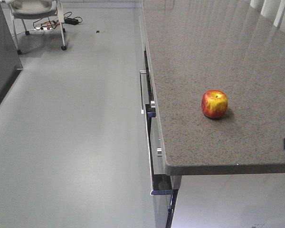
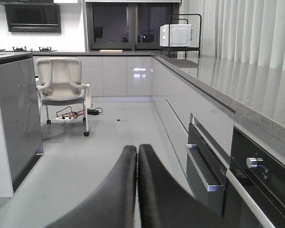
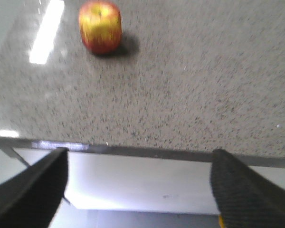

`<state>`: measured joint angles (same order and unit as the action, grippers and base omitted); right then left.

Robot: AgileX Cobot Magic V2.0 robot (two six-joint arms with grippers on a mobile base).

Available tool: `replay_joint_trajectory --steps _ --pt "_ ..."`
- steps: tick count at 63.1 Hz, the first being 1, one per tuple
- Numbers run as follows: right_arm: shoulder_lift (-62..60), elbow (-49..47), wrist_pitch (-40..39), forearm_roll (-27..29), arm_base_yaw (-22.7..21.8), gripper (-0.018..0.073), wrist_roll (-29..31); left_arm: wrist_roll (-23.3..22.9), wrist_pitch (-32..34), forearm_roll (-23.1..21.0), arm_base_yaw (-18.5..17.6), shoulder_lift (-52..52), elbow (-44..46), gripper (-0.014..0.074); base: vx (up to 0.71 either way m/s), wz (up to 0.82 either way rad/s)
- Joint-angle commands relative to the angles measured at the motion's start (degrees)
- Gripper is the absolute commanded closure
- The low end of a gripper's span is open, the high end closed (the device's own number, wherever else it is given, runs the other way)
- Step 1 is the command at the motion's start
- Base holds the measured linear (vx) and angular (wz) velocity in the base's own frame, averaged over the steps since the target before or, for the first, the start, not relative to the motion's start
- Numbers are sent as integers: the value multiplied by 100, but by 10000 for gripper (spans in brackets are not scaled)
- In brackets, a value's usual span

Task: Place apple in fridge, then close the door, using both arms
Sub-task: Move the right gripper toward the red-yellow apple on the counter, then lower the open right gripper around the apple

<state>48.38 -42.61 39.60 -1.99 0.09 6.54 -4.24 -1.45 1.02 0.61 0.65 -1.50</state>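
Black textured right gripper point(image 3: 138, 159) spread wide, empty, short of counter point(image 3: 190, 95) edge, judged lining up for the grab | left gripper point(image 2: 137, 185) pads pressed together, nothing held, likely idle until door step | counter speckled grey stone, flat, glossy | apple point(image 3: 99, 26) red-yellow, round, smooth, upright near front edge, untouched

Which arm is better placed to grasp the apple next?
Right. The right gripper is open and faces the apple on the counter. The left gripper is shut, and its view shows no apple.
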Motion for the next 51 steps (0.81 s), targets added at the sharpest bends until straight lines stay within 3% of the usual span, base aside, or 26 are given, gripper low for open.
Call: replay_joint_trajectory --steps 1,19,51 --pt "474 -308 -315 199 1 -142 321 -15 406 -15 9 88 -121 603 0 0" --pt "2083 -1182 -317 1776 12 -137 2023 -15 406 -15 9 88 -121 603 0 0" --pt "4558 -3229 -317 1890 12 -121 2401 -15 406 -15 9 88 -121 603 0 0"
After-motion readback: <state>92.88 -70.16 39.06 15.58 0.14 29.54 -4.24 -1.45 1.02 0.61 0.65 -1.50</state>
